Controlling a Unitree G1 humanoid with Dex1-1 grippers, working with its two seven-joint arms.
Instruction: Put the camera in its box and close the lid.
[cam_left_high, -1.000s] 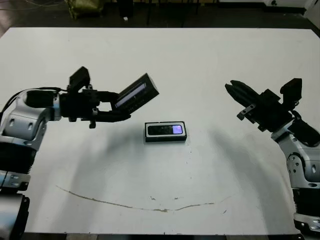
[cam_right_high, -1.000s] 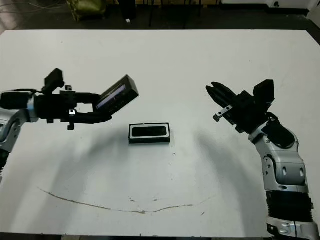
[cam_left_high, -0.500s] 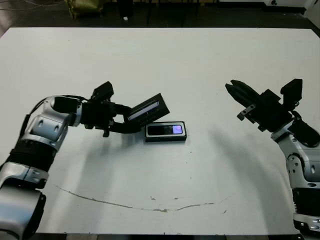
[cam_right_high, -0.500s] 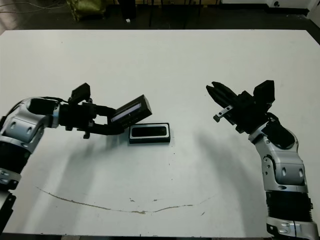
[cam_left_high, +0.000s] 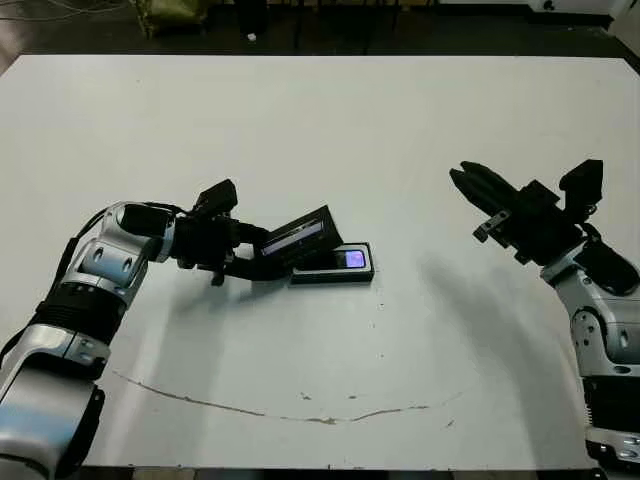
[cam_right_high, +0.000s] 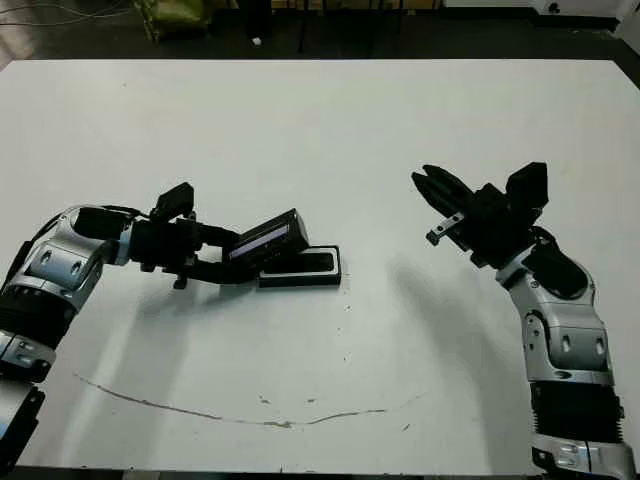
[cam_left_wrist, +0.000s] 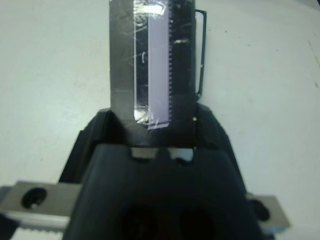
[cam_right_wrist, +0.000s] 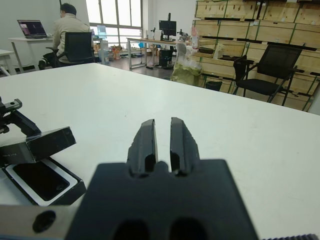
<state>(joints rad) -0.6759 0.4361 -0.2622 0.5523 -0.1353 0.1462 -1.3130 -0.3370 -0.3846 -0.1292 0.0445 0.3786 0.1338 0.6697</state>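
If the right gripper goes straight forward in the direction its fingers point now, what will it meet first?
Probably nothing nearby. The right gripper hangs above the bare white table, well to the side of the box and the lid. Its line seems to pass above and beyond them, though the depth is unclear.

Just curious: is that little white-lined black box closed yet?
Not yet: flat black lid hangs tilted over white-lined box, camera's purple patch showing.

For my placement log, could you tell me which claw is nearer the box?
Left. The left claw holds the lid tilted right at the box's left end; the right claw hangs well off to its right.
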